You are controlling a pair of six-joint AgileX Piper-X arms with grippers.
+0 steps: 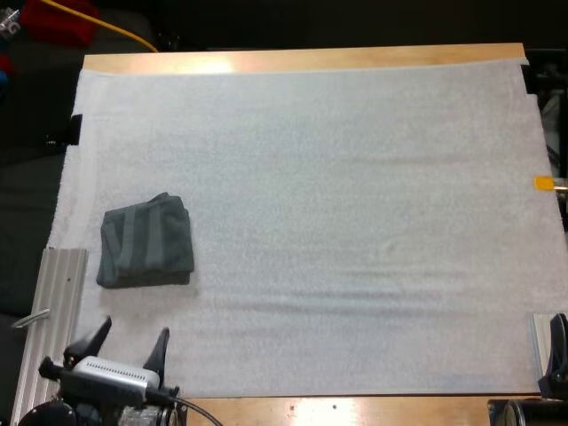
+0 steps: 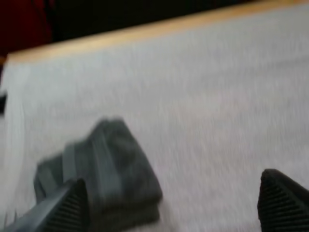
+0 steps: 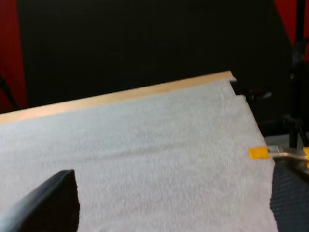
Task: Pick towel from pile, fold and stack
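A folded stack of dark grey-green towels point(image 1: 146, 241) lies on the white mat point(image 1: 337, 222) at its left side. My left gripper point(image 1: 130, 343) hovers at the mat's near left corner, just short of the stack, open with nothing between its fingers. In the left wrist view the same folded stack point(image 2: 104, 174) lies beyond my left gripper point(image 2: 171, 205), close to one black fingertip point(image 2: 72, 203). My right gripper point(image 3: 169, 203) is open over bare mat, its fingers wide apart, and its arm point(image 1: 557, 355) sits at the mat's near right edge.
A ribbed metal rail point(image 1: 55, 302) runs along the mat's left edge beside the towel stack. The wooden table edge point(image 1: 302, 59) borders the far side of the mat, with dark space behind it.
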